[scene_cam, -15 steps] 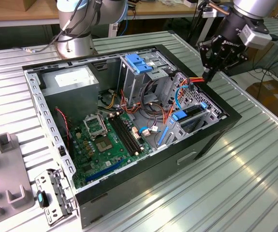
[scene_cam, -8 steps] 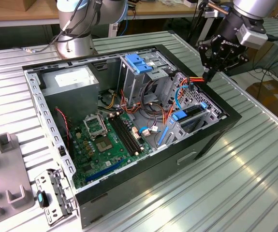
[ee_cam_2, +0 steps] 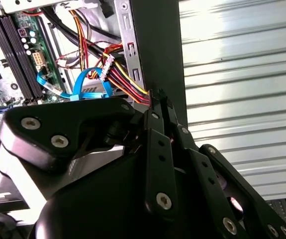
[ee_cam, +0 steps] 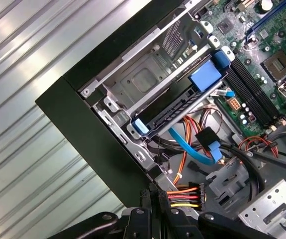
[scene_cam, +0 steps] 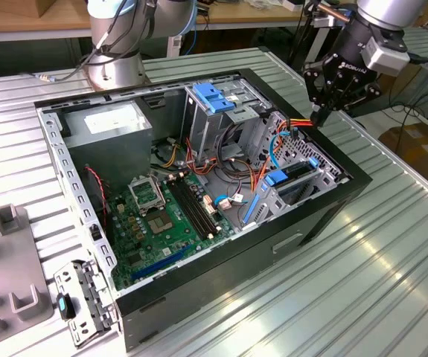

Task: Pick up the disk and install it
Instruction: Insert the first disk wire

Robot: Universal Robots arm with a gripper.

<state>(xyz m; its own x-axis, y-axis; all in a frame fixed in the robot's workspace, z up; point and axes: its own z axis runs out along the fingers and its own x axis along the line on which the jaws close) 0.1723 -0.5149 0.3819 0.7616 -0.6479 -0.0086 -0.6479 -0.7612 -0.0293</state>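
Nearest: gripper (scene_cam: 322,114), upper right of the exterior view, hanging just over the black case wall (scene_cam: 351,178). Fingers (ee_cam_2: 157,144) nearly closed, a power cable bundle held between them.

Right at the tips in both wrist views: red, yellow and orange power cable bundle (ee_cam: 185,195), held between them. Likely the main hazard. Any sideways or upward drift with the cable held risks tugging its plug and loading whatever it feeds. Also tight against the metal inner frame beside the wall, so a small downward error means a scrape or a jam on the edge.

A little further in: the disk (ee_cam: 175,107), lying flat inside the drive bay, blue rail ends at both corners and a blue tab (ee_cam: 205,77) over it; right of centre in the exterior view. Looks seated, though full latching not confirmable from here. If half home, could slide back under a cable pull.

Beside the bay: loose blue data cable (ee_cam: 192,149), curling near the disk's back edge. Prone to being pinched or dragged.

Beyond: motherboard (scene_cam: 161,216), well apart from the gripper. Ribbed worktop (scene_cam: 310,297) all round the case.
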